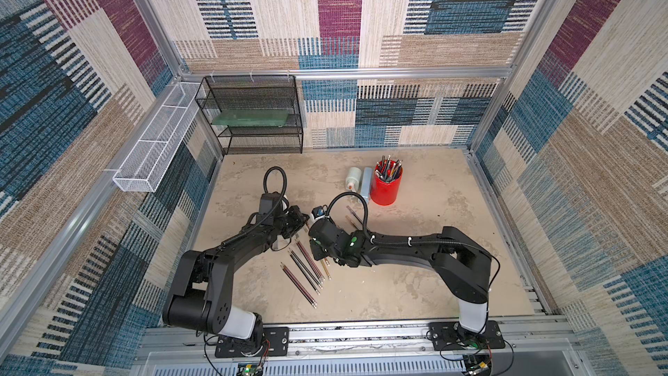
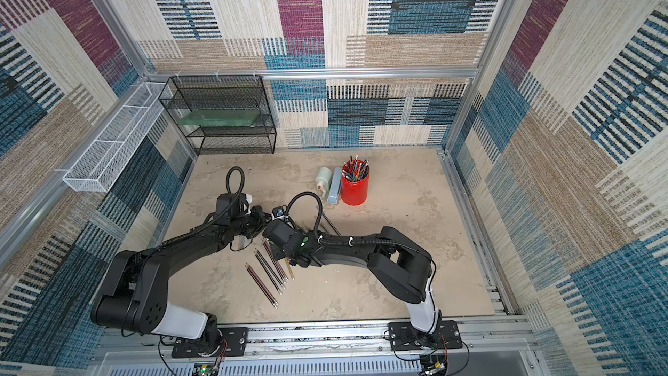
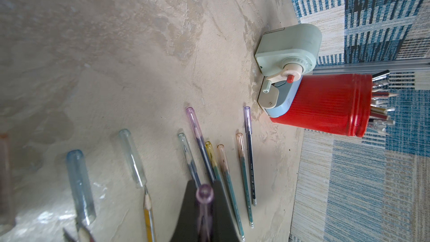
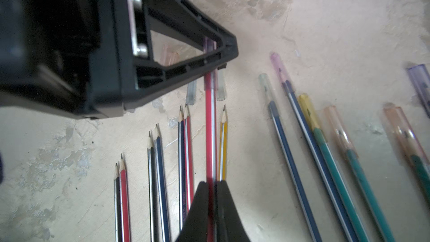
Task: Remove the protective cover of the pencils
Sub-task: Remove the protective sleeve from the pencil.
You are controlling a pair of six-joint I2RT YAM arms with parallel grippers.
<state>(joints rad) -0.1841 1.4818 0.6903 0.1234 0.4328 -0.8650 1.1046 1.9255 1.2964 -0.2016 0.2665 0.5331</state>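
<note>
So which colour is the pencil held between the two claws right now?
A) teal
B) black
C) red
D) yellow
C: the right gripper is shut on the red pencil, while the left gripper pinches the purple cover on its tip.

The red striped pencil [image 4: 210, 136] runs out of sight between the fingers of the right gripper [image 4: 212, 185], and its point is hidden behind the left gripper [image 4: 223, 52]. The translucent purple cap [image 3: 204, 196] on it is a close blur in the left wrist view. A violet cap [image 4: 420, 84] is cut off at the edge. In both top views the red ribbed cup [image 1: 387, 186] holds things too small to sort.
</note>
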